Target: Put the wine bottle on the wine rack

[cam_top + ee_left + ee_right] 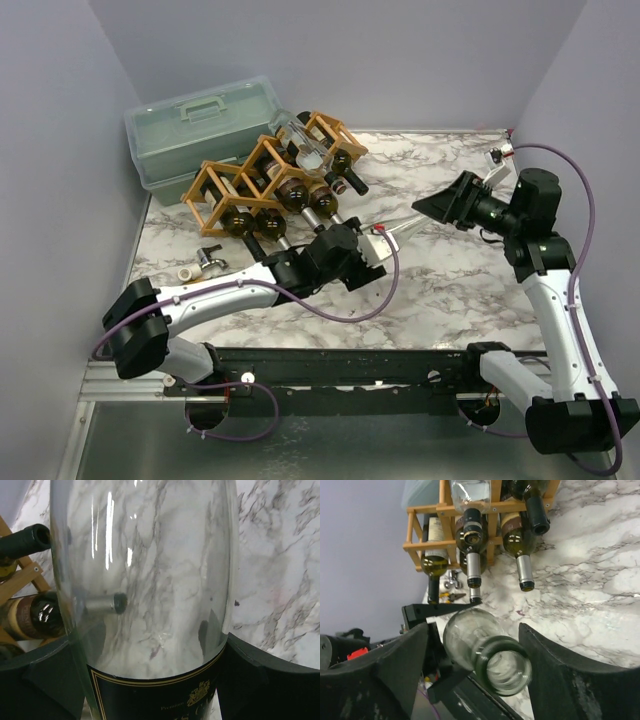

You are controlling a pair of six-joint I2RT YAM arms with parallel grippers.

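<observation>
Resting clear and seemingly empty between the 2 arms, the wine bottle point(405, 226) was held well above the table point(450, 290). Its body was pinched in the left gripper point(368, 245), and its mouth sat between the spread jaws of the right gripper point(428, 208). The smooth, rigid glass looked slippery and breakable, though probably light, and the labelled body seemed the surest hold. The wine rack point(212, 185), holding dark bottles point(293, 195), stood near behind.
</observation>
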